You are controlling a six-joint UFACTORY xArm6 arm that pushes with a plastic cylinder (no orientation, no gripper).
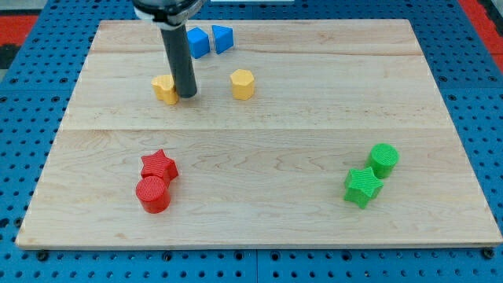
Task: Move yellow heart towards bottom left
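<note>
The yellow heart [164, 89] lies on the wooden board [259, 204] in the upper left part of the view. My tip [188, 96] stands right against the heart's right side, and the rod hides part of the heart. A second yellow block, a hexagon [243, 84], lies a little to the right of the tip, apart from it.
Two blue blocks [197, 42] [223, 38] sit near the board's top edge, behind the rod. A red star [159, 165] touches a red cylinder [153, 193] at lower left. A green cylinder [383, 159] and a green star [362, 187] sit at lower right.
</note>
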